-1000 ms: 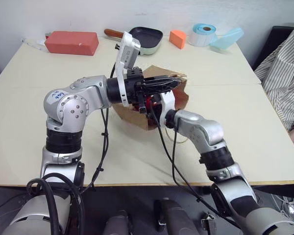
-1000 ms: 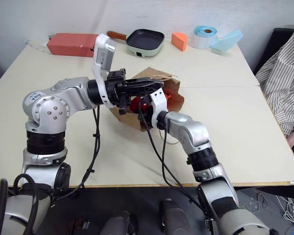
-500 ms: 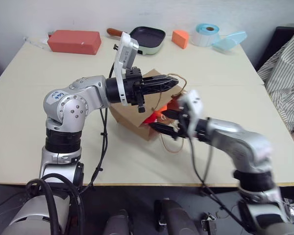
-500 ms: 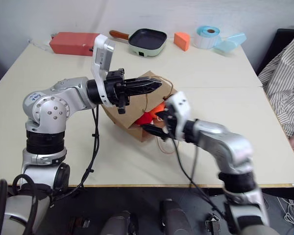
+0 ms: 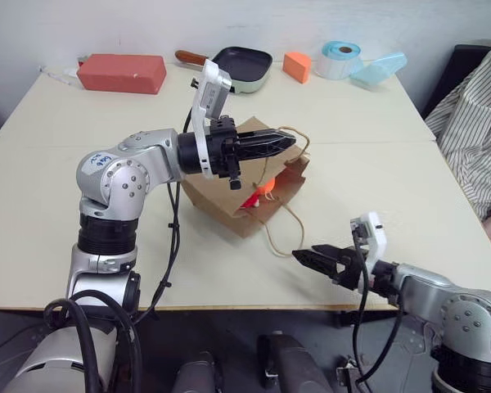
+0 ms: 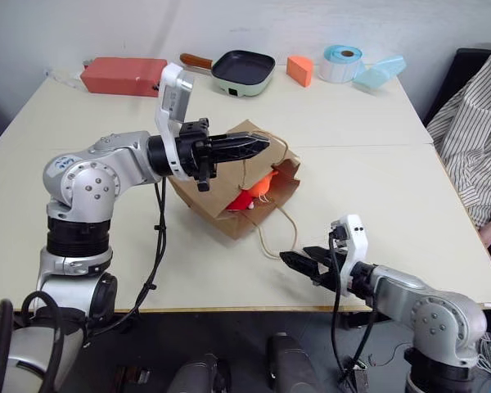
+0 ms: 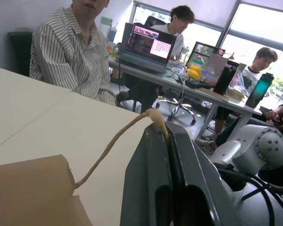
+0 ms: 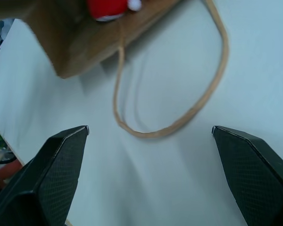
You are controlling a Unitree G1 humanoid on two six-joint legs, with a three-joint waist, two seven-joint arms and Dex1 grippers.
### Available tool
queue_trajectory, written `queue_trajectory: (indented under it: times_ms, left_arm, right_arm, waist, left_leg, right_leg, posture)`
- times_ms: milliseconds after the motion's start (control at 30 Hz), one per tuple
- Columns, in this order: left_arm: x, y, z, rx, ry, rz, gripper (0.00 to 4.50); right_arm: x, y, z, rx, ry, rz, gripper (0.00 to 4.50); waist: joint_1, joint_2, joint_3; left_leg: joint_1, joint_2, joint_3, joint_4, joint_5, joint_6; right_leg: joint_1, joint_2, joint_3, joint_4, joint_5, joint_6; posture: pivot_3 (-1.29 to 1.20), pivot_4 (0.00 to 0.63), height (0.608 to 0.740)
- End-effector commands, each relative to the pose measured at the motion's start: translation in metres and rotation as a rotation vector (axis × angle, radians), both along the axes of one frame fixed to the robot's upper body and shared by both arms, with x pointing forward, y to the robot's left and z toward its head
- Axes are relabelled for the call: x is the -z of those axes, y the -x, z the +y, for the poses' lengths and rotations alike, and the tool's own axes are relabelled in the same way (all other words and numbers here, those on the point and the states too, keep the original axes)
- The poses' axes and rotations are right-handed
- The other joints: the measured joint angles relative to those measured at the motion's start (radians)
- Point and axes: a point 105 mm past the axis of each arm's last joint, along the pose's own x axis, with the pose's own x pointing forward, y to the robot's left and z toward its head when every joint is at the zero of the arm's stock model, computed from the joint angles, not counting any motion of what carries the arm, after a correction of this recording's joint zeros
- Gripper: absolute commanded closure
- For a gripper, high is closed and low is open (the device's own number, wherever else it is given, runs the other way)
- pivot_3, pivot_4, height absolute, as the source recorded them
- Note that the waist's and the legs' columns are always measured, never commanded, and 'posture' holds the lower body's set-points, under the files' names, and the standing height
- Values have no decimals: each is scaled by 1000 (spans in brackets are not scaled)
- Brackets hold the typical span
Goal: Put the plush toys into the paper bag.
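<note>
Left gripper (image 5: 288,142) fingers clamped on upper handle of paper bag (image 5: 221,196), red (image 6: 240,199) and orange plush toys (image 6: 264,185) inside bag mouth, right gripper (image 5: 307,258) fingers apart, empty, near bag's lower handle (image 5: 280,231) on bench (image 5: 376,180)

right claw (image 5: 304,257) withdrawn from paper bag (image 5: 229,201), opened, empty

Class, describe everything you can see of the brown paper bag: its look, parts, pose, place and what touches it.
The paper bag is plain brown kraft paper, creased, lying tipped on the cream table with its mouth open toward the robot's right. It has two twisted paper-cord handles: the upper handle is pinched in the shut left hand, holding the mouth up; the lower handle trails loose on the tabletop. Inside the mouth sit an orange plush toy and a red plush toy. The open right hand is apart from it.
</note>
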Motion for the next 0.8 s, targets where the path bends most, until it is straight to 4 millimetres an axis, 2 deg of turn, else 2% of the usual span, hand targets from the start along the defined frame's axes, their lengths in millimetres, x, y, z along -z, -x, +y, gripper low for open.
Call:
queue_trajectory:
  times_ms: [33, 100, 200, 333, 533, 567, 800]
  left_arm:
    - [-15, 6, -1, 10, 14, -70, 4500]
    - [-16, 5, 1, 0, 16, -73, 4500]
    - [-16, 6, 4, -12, 16, -76, 4500]
    - [-18, 5, 8, -35, 22, -80, 4500]
    - [-19, 4, 11, -54, 27, -81, 4500]
    - [-19, 4, 11, -55, 28, -81, 4500]
    - [-18, 4, 10, -51, 31, -78, 4500]
  right_arm:
    - [14, -8, -1, 46, -13, 85, 217]
    - [16, -15, 7, 47, -49, 109, 217]
    - [21, -23, 15, 55, -89, 152, 831]
    - [26, -19, 20, 14, -45, 165, 2263]
    - [25, -16, 17, -9, 0, 154, 4281]
    - [24, -15, 17, -17, 7, 148, 4452]
    - [6, -2, 9, -64, 98, 50, 4452]
  waist:
    - [0, 0, 0]
    - [-3, -1, -1]
    - [-7, -2, -1]
    - [-7, -2, -1]
    - [-5, -4, -3]
    - [-4, -5, -3]
    - [7, -6, -4]
  left_leg:
    - [0, 0, 0, 0, 0, 0]
    - [1, 0, 0, 0, 0, 0]
    - [1, 0, 0, 0, 0, 0]
    - [1, 0, 0, 0, 0, 0]
    - [1, 1, 0, -1, 0, 0]
    - [1, 1, 0, -1, 0, 0]
    - [0, 0, -1, -2, 0, 0]
  right_leg:
    - [0, 0, 0, 0, 0, 0]
    - [0, 0, 0, 0, 0, 0]
    - [0, 0, 0, 2, 0, 0]
    - [0, 0, 0, 1, 0, 0]
    - [0, 1, 0, 1, 0, 0]
    - [0, 1, 0, 1, 0, 0]
    - [0, 0, -1, -3, 0, 0]
  posture:
    - [0, 150, 740]
    - [0, 150, 740]
    - [0, 150, 740]
    - [0, 150, 740]
    - [0, 150, 740]
    - [0, 150, 740]
    - [0, 150, 740]
